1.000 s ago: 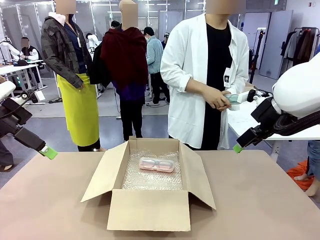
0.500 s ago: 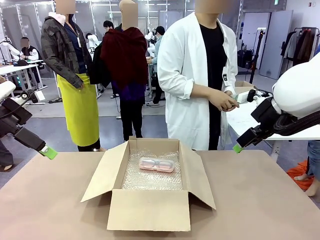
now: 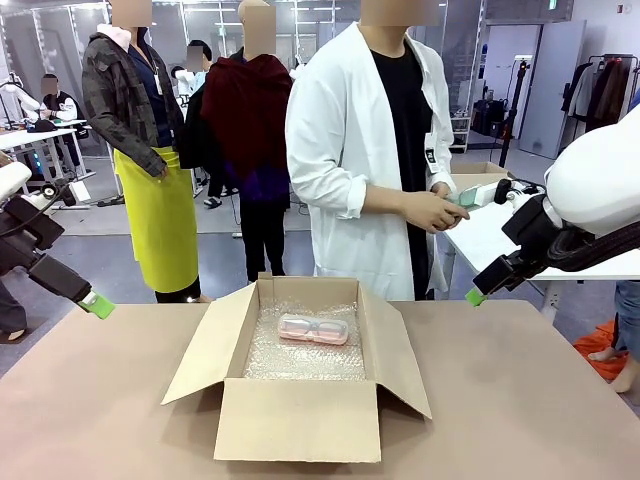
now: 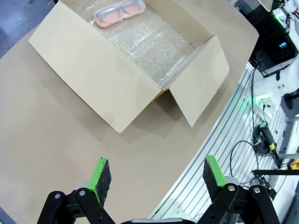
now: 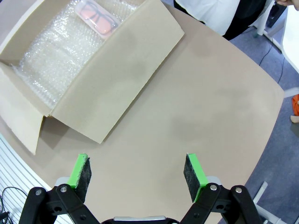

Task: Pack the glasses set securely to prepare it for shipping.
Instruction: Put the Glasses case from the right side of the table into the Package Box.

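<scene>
An open cardboard box [image 3: 300, 420] stands mid-table, lined with bubble wrap [image 3: 300, 358]. The pale pink glasses case [image 3: 313, 328] lies on the wrap near the box's far wall, also seen as the pink case [image 4: 119, 10] in the left wrist view and the pink case [image 5: 97, 17] in the right wrist view. A person in a white coat stands behind the box and holds the mint green case [image 3: 461, 198] in both hands. My left gripper [image 3: 97, 303] hovers open at the table's left edge, my right gripper [image 3: 475, 295] open at the far right. Both the left gripper [image 4: 155, 161] and the right gripper [image 5: 136, 158] hold nothing.
The box flaps [image 3: 200, 345] spread outward on both sides. Brown tabletop [image 3: 520, 400] lies bare around the box. A white side table [image 3: 490, 240] stands behind on the right. Other people stand in the background at left.
The person in the white coat has stepped toward picture left, still holding the mint green case. Both arms and the box have stayed put.
</scene>
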`<action>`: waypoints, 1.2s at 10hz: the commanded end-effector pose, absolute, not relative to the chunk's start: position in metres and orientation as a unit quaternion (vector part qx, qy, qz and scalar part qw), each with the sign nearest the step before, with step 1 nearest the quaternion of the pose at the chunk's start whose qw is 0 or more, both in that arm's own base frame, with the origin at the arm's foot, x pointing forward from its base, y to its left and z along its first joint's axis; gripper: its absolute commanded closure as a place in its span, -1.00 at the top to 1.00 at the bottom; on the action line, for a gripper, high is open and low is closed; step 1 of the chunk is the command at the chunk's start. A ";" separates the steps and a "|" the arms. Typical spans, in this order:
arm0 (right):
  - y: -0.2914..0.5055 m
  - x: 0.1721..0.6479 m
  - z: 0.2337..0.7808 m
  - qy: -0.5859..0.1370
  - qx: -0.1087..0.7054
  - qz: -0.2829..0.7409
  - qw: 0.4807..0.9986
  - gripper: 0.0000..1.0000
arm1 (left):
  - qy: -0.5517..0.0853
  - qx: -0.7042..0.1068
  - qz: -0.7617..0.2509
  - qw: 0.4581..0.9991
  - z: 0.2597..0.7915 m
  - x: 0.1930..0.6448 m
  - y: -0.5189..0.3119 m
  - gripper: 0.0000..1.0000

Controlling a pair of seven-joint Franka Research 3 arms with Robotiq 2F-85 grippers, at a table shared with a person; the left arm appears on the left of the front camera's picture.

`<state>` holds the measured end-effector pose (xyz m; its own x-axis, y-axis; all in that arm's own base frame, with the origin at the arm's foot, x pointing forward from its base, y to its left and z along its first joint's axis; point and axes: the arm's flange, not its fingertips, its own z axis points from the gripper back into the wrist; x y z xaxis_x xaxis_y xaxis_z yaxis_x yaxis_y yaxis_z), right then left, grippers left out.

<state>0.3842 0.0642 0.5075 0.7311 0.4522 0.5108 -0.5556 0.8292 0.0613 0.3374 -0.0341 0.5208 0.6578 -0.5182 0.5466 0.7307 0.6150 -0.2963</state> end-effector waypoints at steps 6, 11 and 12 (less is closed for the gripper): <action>0.066 0.386 0.510 -0.240 0.107 0.266 0.928 1.00 | -0.212 -0.268 -0.365 0.866 0.521 0.337 -0.032 1.00; 0.066 0.386 0.510 -0.240 0.107 0.266 0.928 1.00 | -0.212 -0.268 -0.365 0.866 0.521 0.337 -0.032 1.00; 0.066 0.386 0.510 -0.240 0.107 0.266 0.928 1.00 | -0.212 -0.268 -0.365 0.866 0.521 0.337 -0.032 1.00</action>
<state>0.3842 0.0642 0.5075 0.7311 0.4523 0.5108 -0.5557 0.8291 0.0612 0.3374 -0.0341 0.5208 0.6577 -0.5183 0.5466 0.7308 0.6150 -0.2962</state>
